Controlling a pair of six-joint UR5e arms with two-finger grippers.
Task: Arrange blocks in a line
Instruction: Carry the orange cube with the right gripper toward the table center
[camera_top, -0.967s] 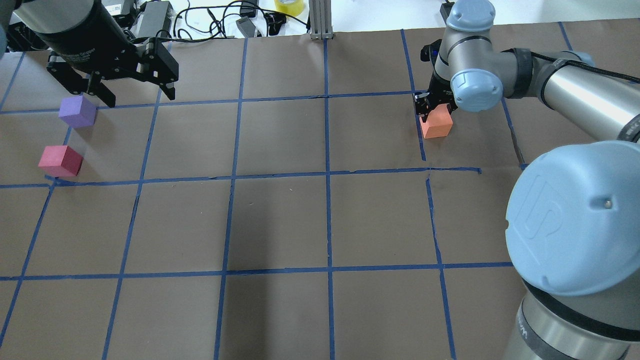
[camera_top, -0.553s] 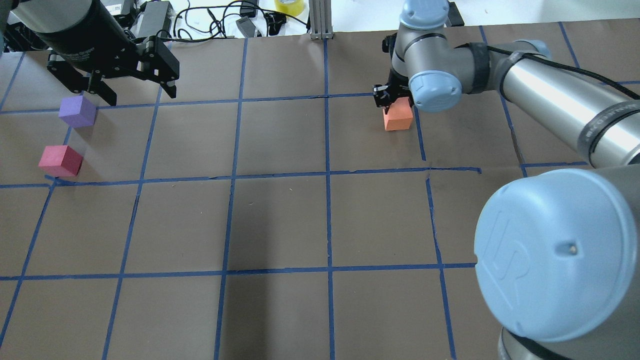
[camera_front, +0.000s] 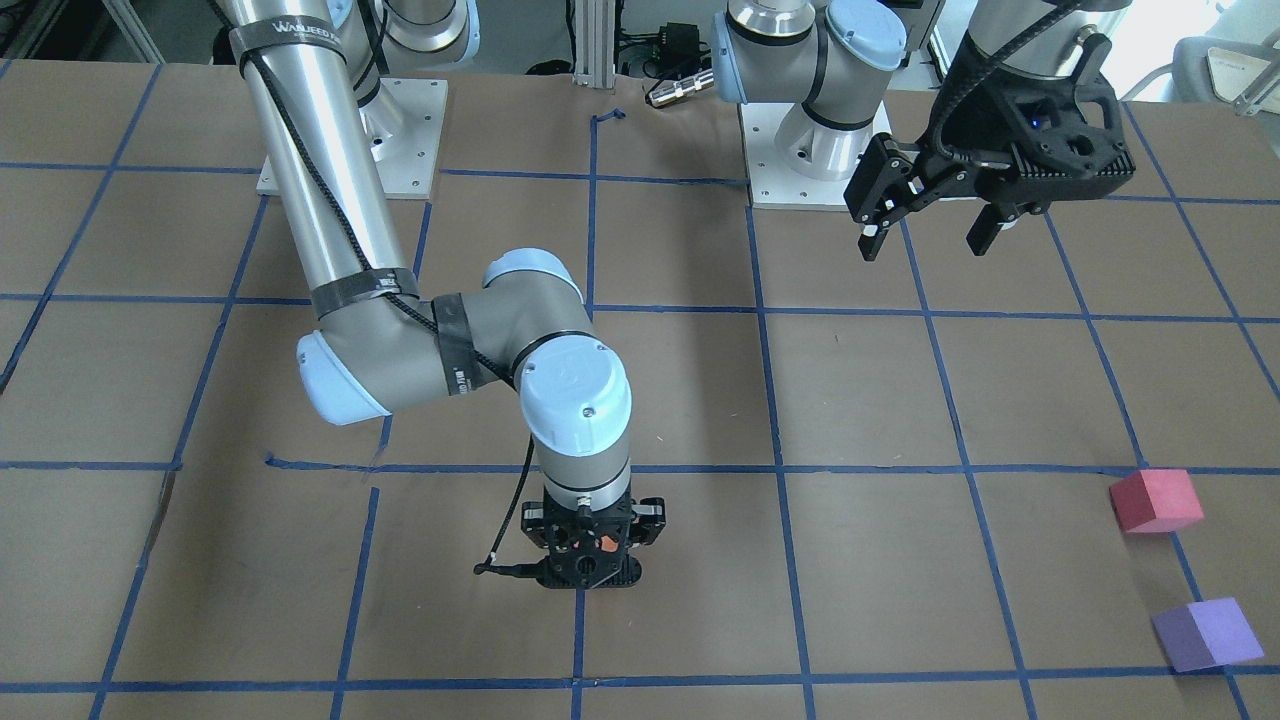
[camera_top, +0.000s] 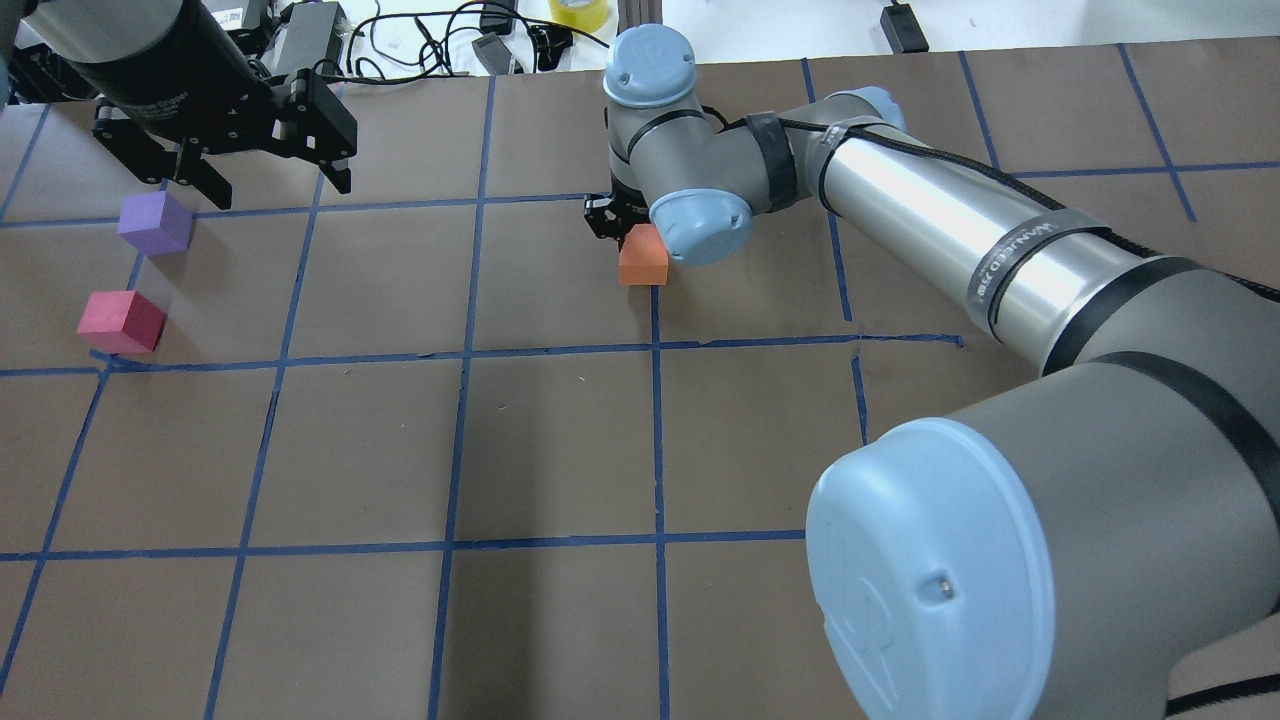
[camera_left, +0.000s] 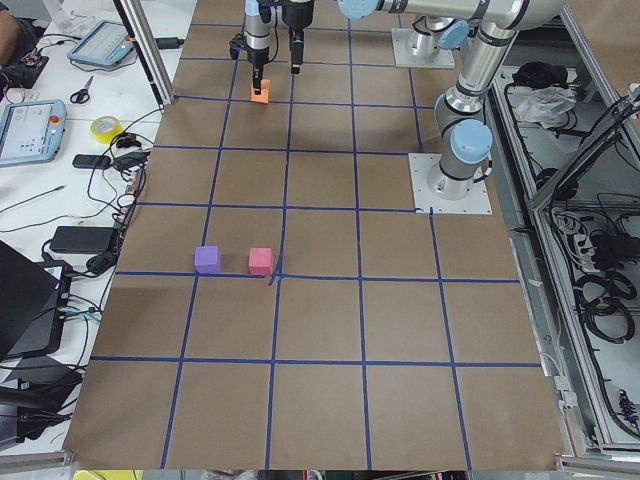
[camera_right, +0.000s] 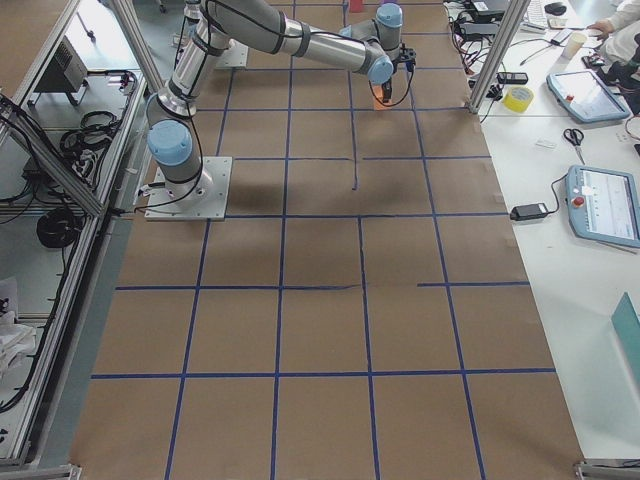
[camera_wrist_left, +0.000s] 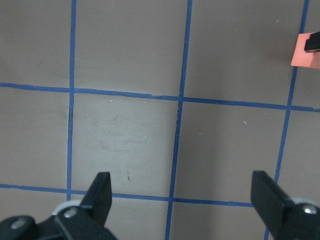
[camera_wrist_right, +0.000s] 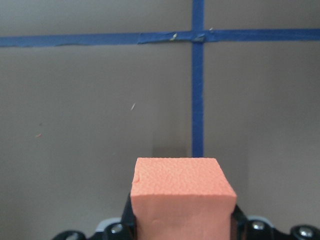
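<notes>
My right gripper (camera_top: 630, 240) is shut on the orange block (camera_top: 642, 258) and holds it low over the table's far middle, by a blue tape line. The block fills the lower right wrist view (camera_wrist_right: 182, 195). The purple block (camera_top: 155, 222) and the pinkish red block (camera_top: 122, 321) sit side by side, apart, at the far left of the table. My left gripper (camera_top: 280, 190) is open and empty, hovering high over the table, well away from the purple block. The left wrist view shows its open fingers (camera_wrist_left: 102, 185) over bare table.
Blue tape lines (camera_top: 460, 352) form a grid on the brown table cover. Cables, power bricks and a yellow tape roll (camera_top: 580, 12) lie beyond the far edge, beside an aluminium post (camera_top: 640, 45). The two arm bases (camera_front: 815, 150) stand on the robot's side.
My right arm has carried the orange block to the left, from the table's right part to its middle. The left gripper and the purple and red blocks have not moved.
</notes>
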